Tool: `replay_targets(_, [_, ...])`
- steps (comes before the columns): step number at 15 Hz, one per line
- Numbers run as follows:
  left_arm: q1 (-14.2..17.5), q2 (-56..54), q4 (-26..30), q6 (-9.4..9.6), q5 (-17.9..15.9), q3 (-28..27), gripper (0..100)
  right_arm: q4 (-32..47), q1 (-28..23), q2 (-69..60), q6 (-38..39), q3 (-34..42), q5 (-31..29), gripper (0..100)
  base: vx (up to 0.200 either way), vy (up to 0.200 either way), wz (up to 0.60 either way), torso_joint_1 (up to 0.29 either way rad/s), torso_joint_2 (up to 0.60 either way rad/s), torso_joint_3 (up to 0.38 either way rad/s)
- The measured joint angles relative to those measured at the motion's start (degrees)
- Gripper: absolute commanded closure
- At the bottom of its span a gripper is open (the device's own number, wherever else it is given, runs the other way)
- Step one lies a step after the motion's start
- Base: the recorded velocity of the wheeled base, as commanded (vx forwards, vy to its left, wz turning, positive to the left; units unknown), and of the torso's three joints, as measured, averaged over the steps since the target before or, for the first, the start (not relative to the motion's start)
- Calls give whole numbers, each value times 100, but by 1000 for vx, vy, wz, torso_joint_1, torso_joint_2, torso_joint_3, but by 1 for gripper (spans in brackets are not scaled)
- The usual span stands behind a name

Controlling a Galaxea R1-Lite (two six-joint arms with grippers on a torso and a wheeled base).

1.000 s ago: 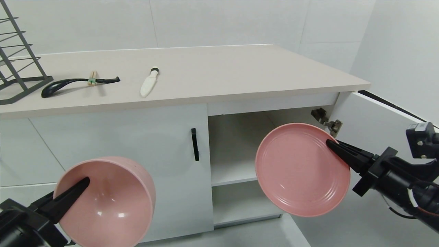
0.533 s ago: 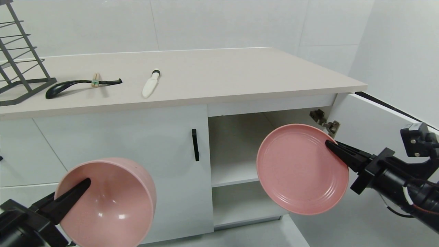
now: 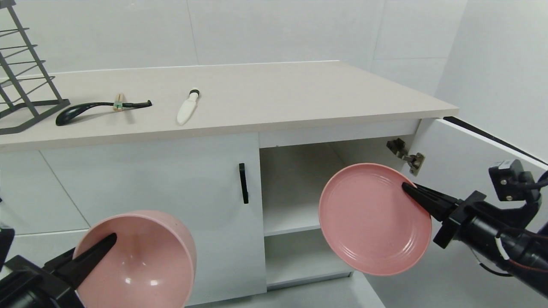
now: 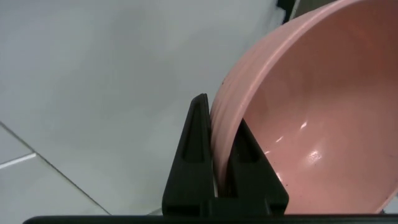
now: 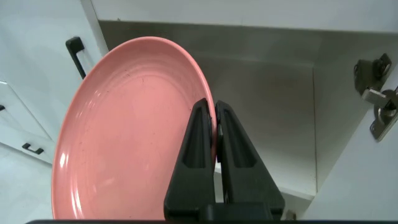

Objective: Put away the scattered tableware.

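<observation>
Left arm enters low from 7 o'clock, the left gripper point(image 3: 110, 238) clenched on the rim of the pink bowl point(image 3: 150, 261). Right arm enters from 4 o'clock, the right gripper point(image 3: 406, 186) pinching the tilted pink plate point(image 3: 368, 222) at its 2 o'clock edge, before the open cabinet point(image 3: 295, 188).

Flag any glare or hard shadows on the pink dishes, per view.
Head view: small bright glints inside the pink bowl, faint ones along the lower rim of the pink plate; the black spoon throws a soft shadow on the countertop. Left wrist view: a few small glints inside the bowl. Right wrist view: bright glare streaks along the plate's left and lower-left rim, cabinet interior behind it dimmer.
</observation>
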Motion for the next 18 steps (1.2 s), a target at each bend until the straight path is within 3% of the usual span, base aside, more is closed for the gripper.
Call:
replay_targets(2, [1,-6,55,158,4,0,100,11,-17,256,7,118,-13,100,0,0,0,0,0,0])
replay_targets(5, [4,-9,50,155,4,4,100,10,-33,525,60,330,-274,100,0,0,0,0,0,0])
replay_targets(13, [-88,-85,197,267,-11,4,100,5,-4,510,702,361,-299,100,0,0,0,0,0,0])
replay_targets(15, [-101,-117,184,462,-18,-11,100,10,146,473,870,308,-285,100,0,0,0,0,0,0])
replay_targets(16, [-145,-127,189,656,-13,-11,100,7,324,496,919,267,-266,100,0,0,0,0,0,0])
replay_targets(18, [-239,-139,260,750,-9,1,100,10,713,641,1471,30,-208,100,200,0,0,2,0,7])
